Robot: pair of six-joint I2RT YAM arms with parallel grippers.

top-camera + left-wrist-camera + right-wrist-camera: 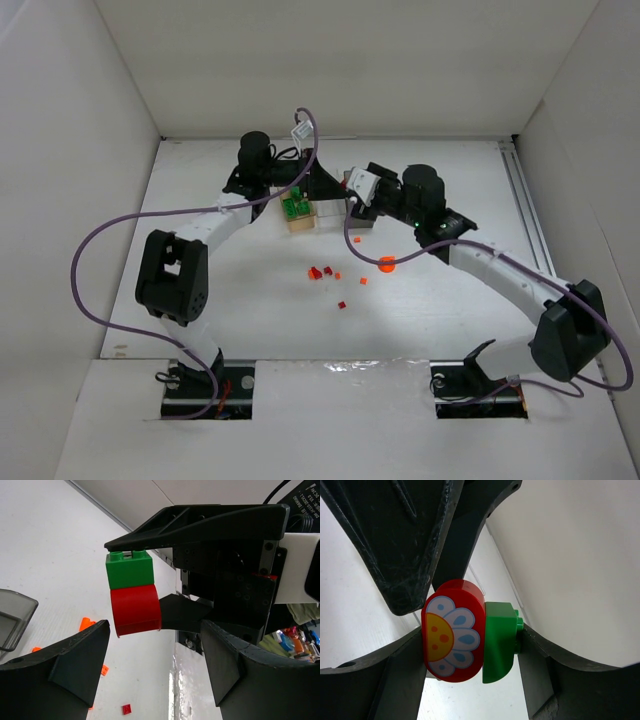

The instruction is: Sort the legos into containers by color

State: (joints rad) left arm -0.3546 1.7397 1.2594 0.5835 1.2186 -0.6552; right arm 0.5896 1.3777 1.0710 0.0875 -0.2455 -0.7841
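Clearly the two bricks must come apart before either can be binned. The right gripper (472, 647) clenches the stack end to end, up in the air: one finger sits on the studs of the green brick (129, 570), the other against the red flower brick (452, 630). The left gripper (155, 635) hangs just beside it, fingers spread and empty. It should probably close across the red brick alone, clear of the green, then peel sideways rather than pull straight. Loose pieces (86, 624) lie on the table (50, 555) below, near the grey bin (17, 611).
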